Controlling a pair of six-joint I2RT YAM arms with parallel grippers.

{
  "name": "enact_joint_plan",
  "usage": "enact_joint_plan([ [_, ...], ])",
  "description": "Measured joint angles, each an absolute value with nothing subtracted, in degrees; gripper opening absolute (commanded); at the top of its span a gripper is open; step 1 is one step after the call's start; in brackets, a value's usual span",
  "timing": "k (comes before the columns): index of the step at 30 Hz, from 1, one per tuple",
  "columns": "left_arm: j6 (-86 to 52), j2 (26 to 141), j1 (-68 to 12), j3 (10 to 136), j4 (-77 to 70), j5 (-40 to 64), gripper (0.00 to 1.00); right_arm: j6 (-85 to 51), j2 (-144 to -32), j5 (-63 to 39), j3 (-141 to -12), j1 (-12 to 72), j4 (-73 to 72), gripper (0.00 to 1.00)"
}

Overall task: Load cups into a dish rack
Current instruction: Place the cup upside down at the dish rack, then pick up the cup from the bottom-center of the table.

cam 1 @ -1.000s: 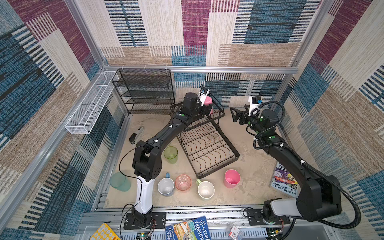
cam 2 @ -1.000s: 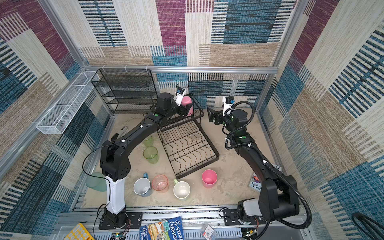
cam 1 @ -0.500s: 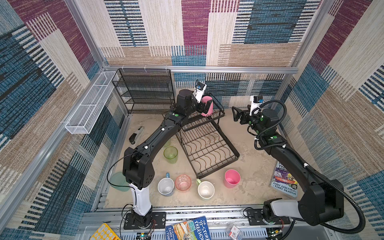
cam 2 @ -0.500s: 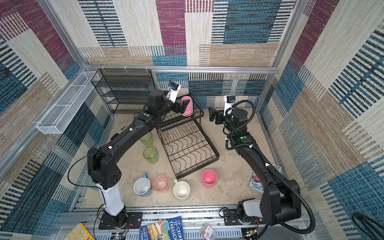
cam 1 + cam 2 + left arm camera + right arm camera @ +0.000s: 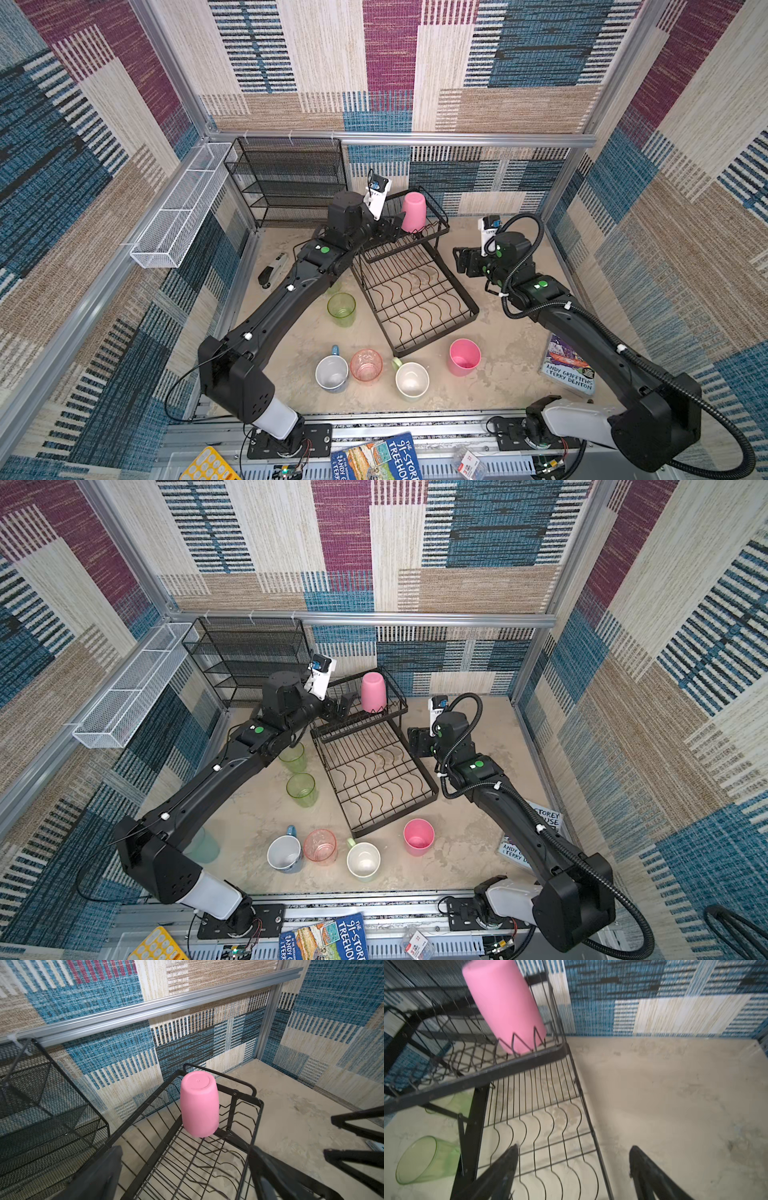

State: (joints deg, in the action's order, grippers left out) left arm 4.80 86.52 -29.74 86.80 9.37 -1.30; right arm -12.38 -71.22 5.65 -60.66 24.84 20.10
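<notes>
An upturned pink cup (image 5: 414, 212) stands free in the raised basket at the twelve o'clock end of the dish rack (image 5: 436, 332); the left gripper (image 5: 395, 224), just beside the cup at its nine o'clock, is released, fingers spread and clear of it; the right gripper (image 5: 463, 259), at the rack's three o'clock, is spread wide, grasping nothing; a green cup (image 5: 341, 308) sits on the floor at the rack's nine o'clock, a second pink cup (image 5: 464, 357) at its six o'clock.

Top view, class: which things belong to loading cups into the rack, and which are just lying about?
Job: dish rack; upturned pink cup; upright pink cup; green cup; second green cup; clear pink cup; blue mug; pale mug; teal cup.
Lying about: black mesh shelf; white basket; book; front book.
</notes>
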Motion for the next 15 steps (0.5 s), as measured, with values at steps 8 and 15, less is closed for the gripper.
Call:
enact_joint_plan([
  [8,1.21,79.37,-29.74,82.28,18.76,-3.84,0.96,-15.00,-71.61,7.09,-61.08,30.85,30.24,0.74],
  [15,0.23,75.44,-29.28,82.39,30.41,-4.29,0.95,-18.28,-72.77,7.07,-61.45,36.12,39.51,0.68],
])
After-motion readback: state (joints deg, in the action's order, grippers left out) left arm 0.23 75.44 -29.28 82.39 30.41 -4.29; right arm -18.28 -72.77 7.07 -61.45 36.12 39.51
